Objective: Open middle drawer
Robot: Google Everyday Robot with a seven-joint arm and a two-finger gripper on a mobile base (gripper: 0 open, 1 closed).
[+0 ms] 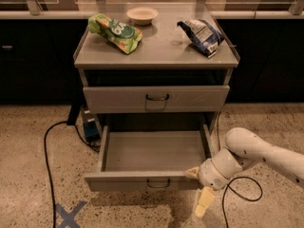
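The middle drawer [142,180] is pulled well out of the grey cabinet. Its plain grey inside is bare and its small dark wire handle [158,184] sits at the centre of the front. My gripper [194,194] is at the drawer front's right end, just off the corner and low near the floor. Its cream fingers [205,202] are spread and hold nothing; one points down at the floor, the other lies by the drawer's corner. The drawer above [156,99] is shut.
On the cabinet top [156,51] lie a green chip bag [115,32], a small bowl [142,14] and a blue-white chip bag [203,35]. Black cables run on the floor at left [47,146] and right [247,194]. A blue tape cross [69,214] marks the floor.
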